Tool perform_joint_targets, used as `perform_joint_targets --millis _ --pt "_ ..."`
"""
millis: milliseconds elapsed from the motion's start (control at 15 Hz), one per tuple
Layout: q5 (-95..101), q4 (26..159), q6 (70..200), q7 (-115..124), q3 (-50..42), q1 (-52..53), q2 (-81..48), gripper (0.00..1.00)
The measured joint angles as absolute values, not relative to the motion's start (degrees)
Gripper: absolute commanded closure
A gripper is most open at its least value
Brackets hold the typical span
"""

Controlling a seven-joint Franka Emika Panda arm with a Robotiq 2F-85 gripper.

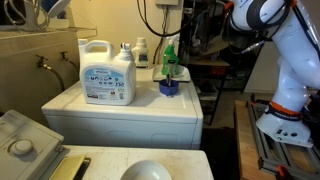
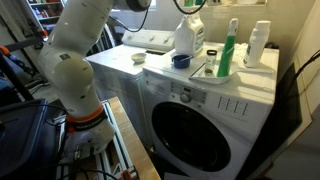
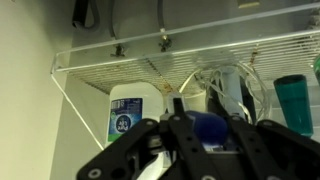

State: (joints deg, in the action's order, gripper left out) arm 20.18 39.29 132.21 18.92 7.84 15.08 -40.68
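In the wrist view my gripper [image 3: 207,113] has its dark fingers [image 3: 182,108] closed in on a rounded blue cap [image 3: 208,129], one on each side. Behind it stand a white detergent jug [image 3: 125,112] and a green bottle [image 3: 291,102], on a wire shelf [image 3: 150,70]. In an exterior view a loop of black cable hangs at the top edge, above a jug [image 2: 186,38]. A separate blue cup [image 1: 170,87] [image 2: 180,60] stands on the washer top [image 1: 120,112], apart from the gripper.
On the washer stand a detergent jug [image 1: 107,74], a small white bottle [image 1: 141,52], a green bottle [image 2: 228,50] and a white bottle [image 2: 259,44]. The wall lies close behind. The arm's white links [image 2: 72,60] rise beside the washer's front door [image 2: 192,128].
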Motion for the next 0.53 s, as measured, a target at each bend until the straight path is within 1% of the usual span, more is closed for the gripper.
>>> perform_joint_targets --millis 200,533 --pt "21.7 44.5 126.6 22.3 5.6 14.6 -35.5 0.89" --pt "22.3 55.9 124.4 33.2 1.8 13.6 -26.4 0.89"
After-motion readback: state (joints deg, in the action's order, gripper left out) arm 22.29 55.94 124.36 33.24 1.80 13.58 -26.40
